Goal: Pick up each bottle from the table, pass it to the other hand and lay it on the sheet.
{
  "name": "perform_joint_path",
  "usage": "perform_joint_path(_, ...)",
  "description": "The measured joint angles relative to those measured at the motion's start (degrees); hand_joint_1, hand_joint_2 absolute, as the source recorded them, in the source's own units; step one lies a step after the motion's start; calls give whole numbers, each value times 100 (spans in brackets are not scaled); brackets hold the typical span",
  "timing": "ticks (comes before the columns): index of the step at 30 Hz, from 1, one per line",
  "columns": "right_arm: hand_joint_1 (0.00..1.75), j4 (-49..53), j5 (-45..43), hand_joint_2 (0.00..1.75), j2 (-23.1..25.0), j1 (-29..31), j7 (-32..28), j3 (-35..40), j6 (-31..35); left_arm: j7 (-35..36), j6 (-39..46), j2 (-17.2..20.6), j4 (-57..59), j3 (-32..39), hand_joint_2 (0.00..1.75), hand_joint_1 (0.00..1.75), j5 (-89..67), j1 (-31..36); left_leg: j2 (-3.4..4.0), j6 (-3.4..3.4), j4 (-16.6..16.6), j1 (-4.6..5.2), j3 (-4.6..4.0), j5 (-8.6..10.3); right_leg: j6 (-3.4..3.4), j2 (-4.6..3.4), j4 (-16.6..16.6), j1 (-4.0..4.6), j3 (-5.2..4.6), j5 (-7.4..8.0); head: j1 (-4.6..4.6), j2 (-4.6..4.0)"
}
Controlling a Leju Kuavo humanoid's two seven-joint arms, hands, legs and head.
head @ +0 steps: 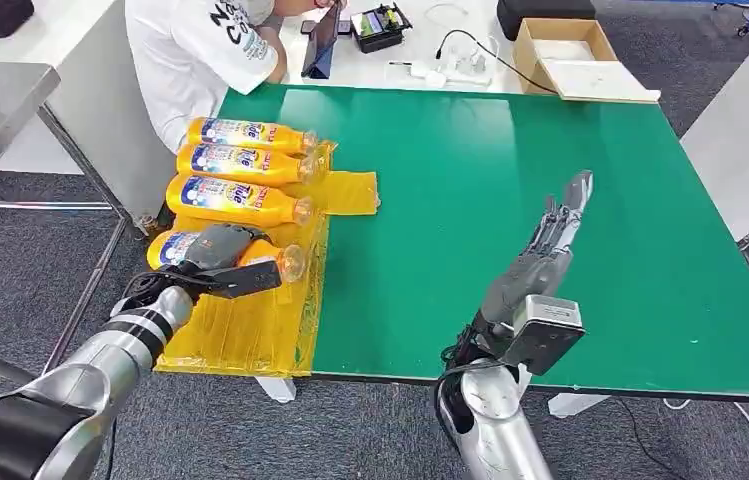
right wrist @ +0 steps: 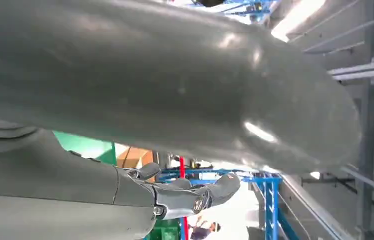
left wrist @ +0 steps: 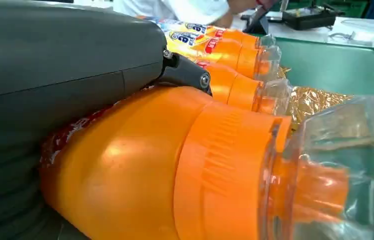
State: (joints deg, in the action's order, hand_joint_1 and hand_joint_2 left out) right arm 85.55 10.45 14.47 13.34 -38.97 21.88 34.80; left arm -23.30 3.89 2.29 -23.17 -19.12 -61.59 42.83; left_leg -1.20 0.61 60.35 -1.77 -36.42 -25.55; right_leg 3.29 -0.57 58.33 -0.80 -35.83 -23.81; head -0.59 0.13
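Three orange bottles (head: 238, 163) with clear caps lie side by side on the yellow sheet (head: 250, 330) at the left edge of the green table (head: 470, 150). A fourth orange bottle (head: 172, 247) lies nearest me on the sheet, and my left hand (head: 222, 255) grips it around the body. In the left wrist view that bottle (left wrist: 140, 175) presses against my left hand (left wrist: 60, 65), with the other bottles (left wrist: 234, 85) behind it. My right hand (head: 550, 240) hovers over the table's middle front, fingers stretched out and apart, holding nothing. The right wrist view shows those fingers (right wrist: 199, 192) straight.
A person in a white shirt (head: 200, 50) sits at the table's far left corner, close to the bottles. Behind the green table a white table carries a cardboard box (head: 575, 55), cables and a tablet (head: 322, 40). Bare green surface stretches right of the sheet.
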Motion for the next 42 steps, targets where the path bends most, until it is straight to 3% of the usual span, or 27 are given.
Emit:
perform_joint_path(5, 0, -242, -20, 0, 28, 93, 26, 111, -63, -122, -190, 0, 127, -7, 175, 175, -18, 56, -1, 0, 0, 0, 1, 0, 0, 0, 0, 0, 0, 0, 0, 0)
perform_joint_path(6, 0, -282, -20, 0, 28, 109, 26, 125, -66, -122, -218, -2, 149, -11, 175, 157, -26, 68, 0, 1, 0, 0, 2, 1, 0, 0, 0, 0, 1, 0, 2, 0)
perform_joint_path(8, 0, -354, -22, 0, 31, 137, 26, 146, -65, -112, -253, -15, 188, -42, 175, 0, -61, 92, 0, 4, 0, 0, 4, 3, -1, 0, 0, 0, 3, 0, 0, 0)
perform_joint_path(22, 0, -594, -35, 0, 35, 192, 26, 175, -105, -52, -437, -138, 343, -160, 175, 0, -40, 31, -2, 5, 0, 0, 4, 3, -1, 1, 0, 0, 4, 0, 2, 0)
perform_joint_path(23, 0, -605, -35, 0, 35, 193, 26, 175, -109, -54, -493, -142, 343, -162, 0, 0, 6, 31, -2, 5, 0, 0, 4, 3, -1, 1, 0, 0, 5, 0, 2, 0)
perform_joint_path(34, 0, -782, -90, 0, 66, 246, 26, 164, -243, -477, -1417, -133, 356, -146, 0, 0, 636, 35, -15, 5, -1, 0, 10, 5, -1, 12, 0, 0, 20, 0, 0, 0)
perform_joint_path(42, 0, -981, -190, 0, 111, 318, -42, 146, -337, -877, -3218, 31, 393, 44, 0, 0, 1491, 157, -7, 5, -2, 0, 28, 5, -1, 8, 0, 1, 33, 1, 0, 0)
